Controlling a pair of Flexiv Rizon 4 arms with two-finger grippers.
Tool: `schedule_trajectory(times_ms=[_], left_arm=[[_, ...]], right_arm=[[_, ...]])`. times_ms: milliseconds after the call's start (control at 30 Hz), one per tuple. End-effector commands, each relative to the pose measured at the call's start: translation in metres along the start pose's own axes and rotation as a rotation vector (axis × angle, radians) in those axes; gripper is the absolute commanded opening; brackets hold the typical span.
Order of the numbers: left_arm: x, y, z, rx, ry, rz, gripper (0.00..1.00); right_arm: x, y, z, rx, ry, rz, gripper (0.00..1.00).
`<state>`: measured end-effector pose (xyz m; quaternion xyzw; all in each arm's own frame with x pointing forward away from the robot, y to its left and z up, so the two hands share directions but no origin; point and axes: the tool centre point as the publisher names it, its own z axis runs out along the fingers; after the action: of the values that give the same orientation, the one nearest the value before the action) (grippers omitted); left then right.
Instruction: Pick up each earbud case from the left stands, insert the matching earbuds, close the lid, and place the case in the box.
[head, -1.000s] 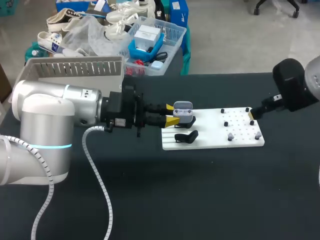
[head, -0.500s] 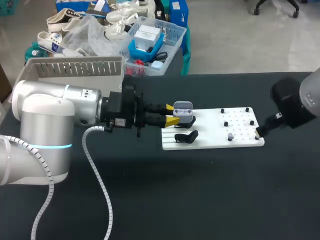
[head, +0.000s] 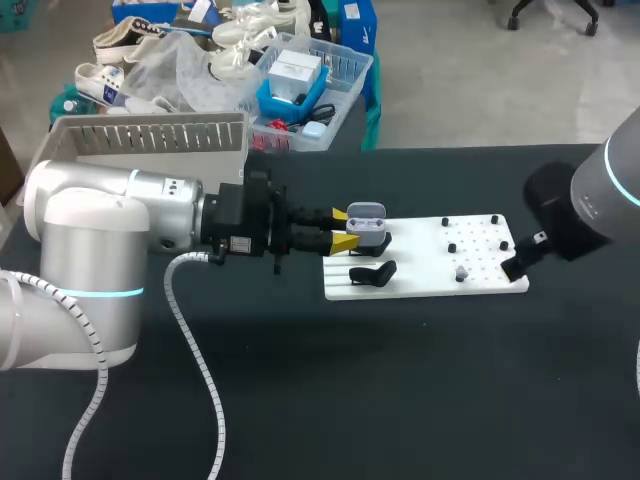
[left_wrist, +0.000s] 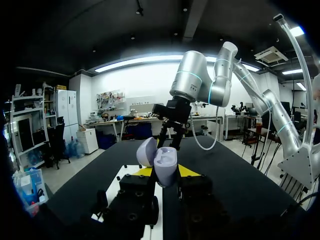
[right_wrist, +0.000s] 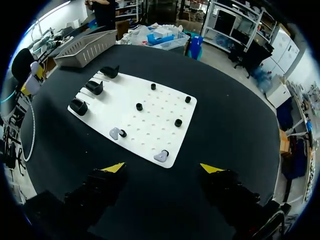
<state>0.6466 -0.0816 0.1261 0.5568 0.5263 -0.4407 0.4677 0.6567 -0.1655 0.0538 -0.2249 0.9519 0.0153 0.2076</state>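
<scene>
The left pincer (head: 342, 229) grips the open case (head: 367, 222) by its lower shell over the counter's (head: 400, 380) middle, while the right pincer (right_wrist: 162, 168) gapes wide near an earbud (right_wrist: 161, 156) toward the right edge, a small, light, probably slick piece best pinched across its sides.

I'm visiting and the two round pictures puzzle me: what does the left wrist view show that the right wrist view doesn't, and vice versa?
Only the left wrist view: the earbud case up close, lid open, gripped between the left jaws, with the right arm ahead. Only the right wrist view: two grey earbuds lying on the white board, three black stands, the grey basket, and the right jaws open with nothing between them. Both: the white board on the black table.
</scene>
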Motion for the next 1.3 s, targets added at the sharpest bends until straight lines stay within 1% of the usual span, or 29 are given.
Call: schedule_trajectory(times_ms=[33, 233, 267, 400, 567, 867, 1167, 1200, 1300], left_arm=[[0.000, 0.000, 0.001, -0.003, 0.001, 0.001, 0.00], [0.000, 0.000, 0.001, -0.003, 0.001, 0.001, 0.00], [0.000, 0.000, 0.001, -0.003, 0.001, 0.001, 0.00], [0.000, 0.000, 0.001, -0.003, 0.001, 0.001, 0.00], [0.000, 0.000, 0.001, -0.003, 0.001, 0.001, 0.00], [0.000, 0.000, 0.001, -0.003, 0.001, 0.001, 0.00], [0.000, 0.000, 0.001, -0.003, 0.001, 0.001, 0.00], [0.000, 0.000, 0.001, -0.003, 0.001, 0.001, 0.00], [0.000, 0.000, 0.001, -0.003, 0.001, 0.001, 0.00]], right_arm=[[0.005, 0.003, -0.004, 0.384, 0.000, 0.005, 0.89], [0.010, 0.006, -0.009, 0.414, 0.019, 0.014, 0.84], [0.010, 0.006, -0.009, 0.416, 0.020, 0.015, 0.82], [0.009, 0.010, -0.008, 0.412, 0.024, 0.027, 0.80], [0.005, 0.018, -0.001, 0.405, 0.032, 0.023, 0.76], [0.000, 0.014, 0.012, 0.416, 0.043, 0.023, 0.69], [-0.001, 0.009, 0.020, 0.411, 0.057, 0.050, 0.56], [-0.001, 0.009, 0.021, 0.410, 0.057, 0.053, 0.53], [-0.003, 0.007, 0.022, 0.410, 0.056, 0.058, 0.49]])
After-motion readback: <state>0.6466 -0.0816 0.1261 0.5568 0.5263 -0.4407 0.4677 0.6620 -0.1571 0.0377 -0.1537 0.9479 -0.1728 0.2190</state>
